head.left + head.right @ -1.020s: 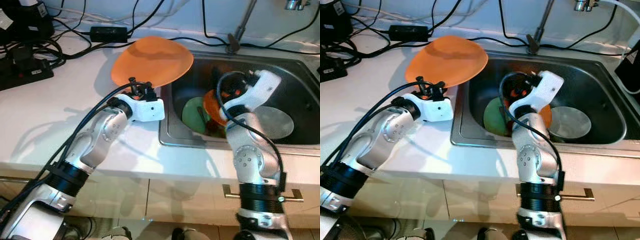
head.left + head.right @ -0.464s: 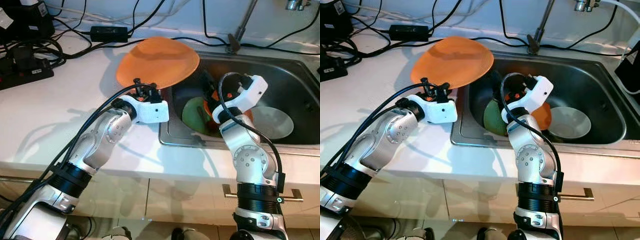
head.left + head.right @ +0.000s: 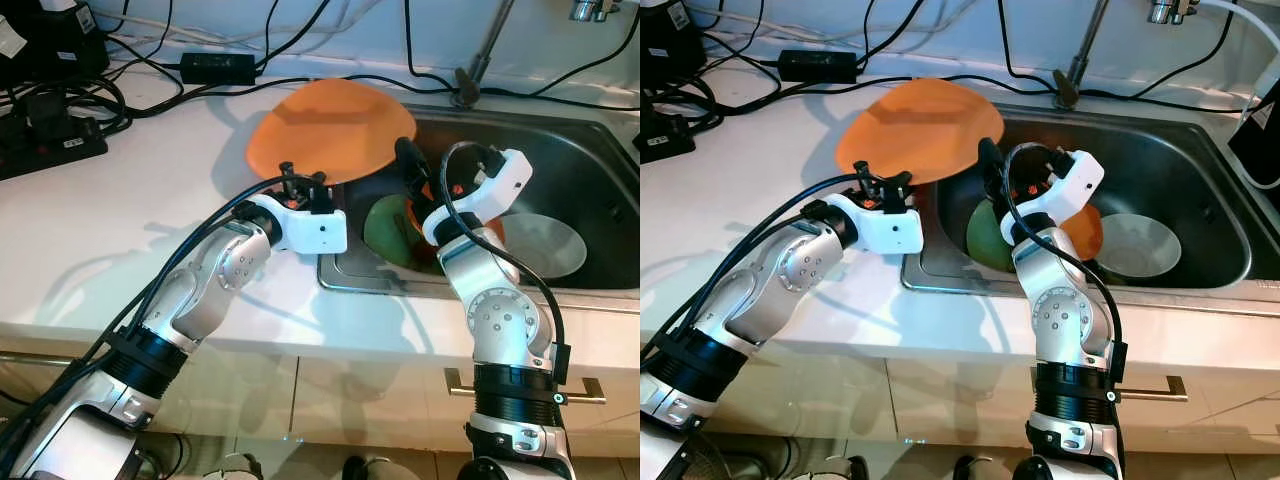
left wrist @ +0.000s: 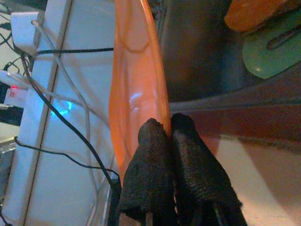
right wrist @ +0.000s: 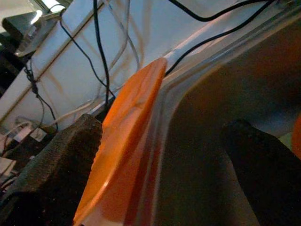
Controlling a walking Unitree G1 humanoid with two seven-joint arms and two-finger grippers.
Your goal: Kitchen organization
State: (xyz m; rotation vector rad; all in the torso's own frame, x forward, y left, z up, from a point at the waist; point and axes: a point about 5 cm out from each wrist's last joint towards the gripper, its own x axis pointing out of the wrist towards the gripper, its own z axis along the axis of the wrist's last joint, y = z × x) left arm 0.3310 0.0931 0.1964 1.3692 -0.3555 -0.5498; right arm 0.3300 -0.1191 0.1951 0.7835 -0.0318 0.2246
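A large orange plate (image 3: 325,130) hangs tilted over the counter's edge and the left rim of the steel sink (image 3: 600,140). My left gripper (image 3: 300,185) is shut on the plate's near rim; in the left wrist view the fingertips (image 4: 155,132) pinch the thin orange edge (image 4: 134,84). My right gripper (image 5: 162,127) stands open inside the sink, at the plate's right edge (image 5: 127,136), with the rim between its fingers. A green plate (image 3: 385,225), an orange dish (image 3: 1085,230) and a white bowl (image 3: 545,245) lie in the sink.
The faucet (image 3: 480,60) rises behind the sink. Black cables, a power adapter (image 3: 215,68) and a power strip (image 3: 50,140) lie on the white counter (image 3: 90,250) at the back left. A cabinet handle (image 3: 590,390) sits below the counter front.
My left gripper has carried the orange plate to the right, over the sink's left rim. My right gripper has drawn left toward the plate's edge, uncovering the white bowl.
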